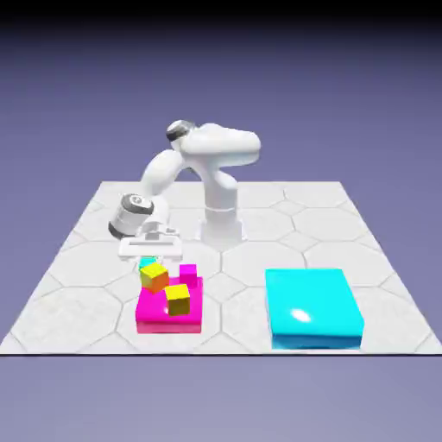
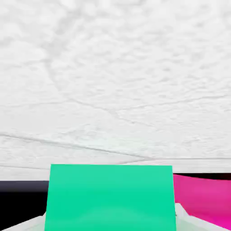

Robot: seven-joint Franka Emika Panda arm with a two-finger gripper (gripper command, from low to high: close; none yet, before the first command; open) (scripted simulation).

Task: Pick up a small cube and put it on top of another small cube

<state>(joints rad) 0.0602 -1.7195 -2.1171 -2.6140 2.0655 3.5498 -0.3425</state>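
The small cube (image 2: 110,196) is teal-green and fills the bottom middle of the hand view, sitting between my grey fingertips (image 2: 184,215), which press against its sides. In the exterior view only a sliver of the small cube (image 1: 146,262) shows under my gripper (image 1: 149,257), low over the table at the left. My gripper is shut on it. Just in front of it a yellow cube (image 1: 155,276) rests on the back corner of a flat magenta block (image 1: 164,319). A second yellow cube (image 1: 178,299) sits on that block's top.
A small magenta cube (image 1: 188,274) stands at the magenta block's back right. A large flat cyan block (image 1: 311,306) lies toward the exterior view's right. White hexagon-tiled table (image 1: 259,259); magenta (image 2: 203,198) shows at the hand view's lower right.
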